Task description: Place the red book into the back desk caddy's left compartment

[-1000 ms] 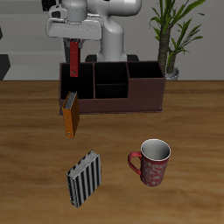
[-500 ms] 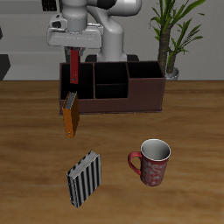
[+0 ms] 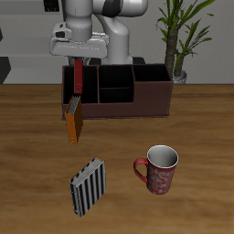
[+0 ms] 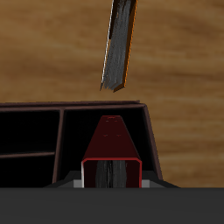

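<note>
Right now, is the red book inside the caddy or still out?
Partly in: the gripper holds the red book upright, its lower end dipping into the left compartment.

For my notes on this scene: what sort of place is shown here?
Probably a simulated office or study desk: a wooden table holds a desk caddy, books such as the orange-brown book, a mug, with a potted plant behind.

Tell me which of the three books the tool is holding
The red book, upright in the tool above the back desk caddy; the others sit on the table.
</note>
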